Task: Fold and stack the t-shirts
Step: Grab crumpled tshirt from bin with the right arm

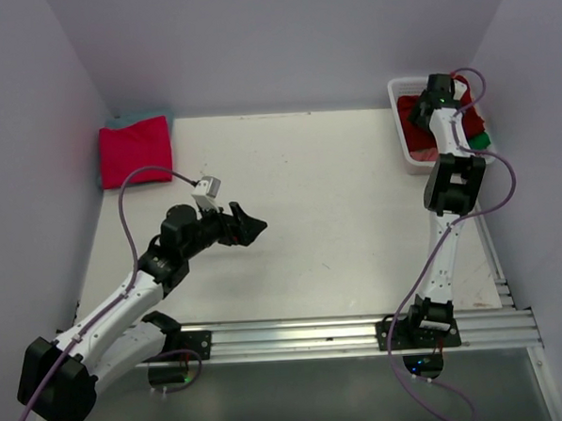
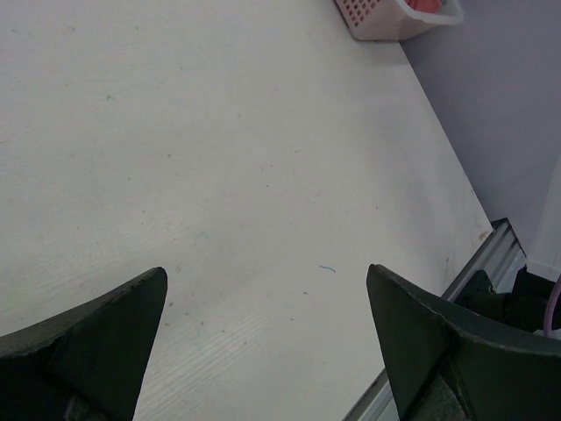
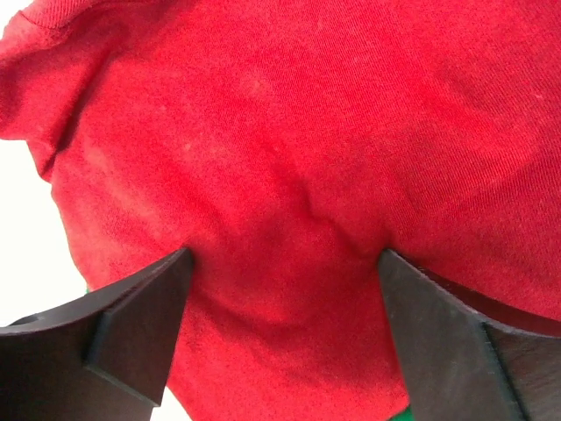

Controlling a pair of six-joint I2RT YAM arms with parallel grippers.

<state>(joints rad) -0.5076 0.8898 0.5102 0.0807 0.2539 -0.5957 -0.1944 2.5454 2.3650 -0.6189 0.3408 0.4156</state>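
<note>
A dark red t-shirt (image 1: 417,135) lies crumpled in the white basket (image 1: 402,152) at the back right. It fills the right wrist view (image 3: 289,132). My right gripper (image 1: 419,116) is open and reaches down into the basket. Its fingertips (image 3: 166,281) press into the red cloth, which bulges between them around the gripper's middle (image 3: 280,263). A green t-shirt (image 1: 482,140) hangs over the basket's right side, and a sliver of it shows in the right wrist view (image 3: 399,412). A folded magenta-pink t-shirt (image 1: 135,152) lies on a teal one (image 1: 142,116) at the back left. My left gripper (image 1: 255,227) is open and empty over the bare table (image 2: 263,175).
The basket (image 2: 386,22) shows at the top of the left wrist view. Grey walls close the table on three sides. A metal rail (image 1: 297,337) with both arm bases runs along the near edge.
</note>
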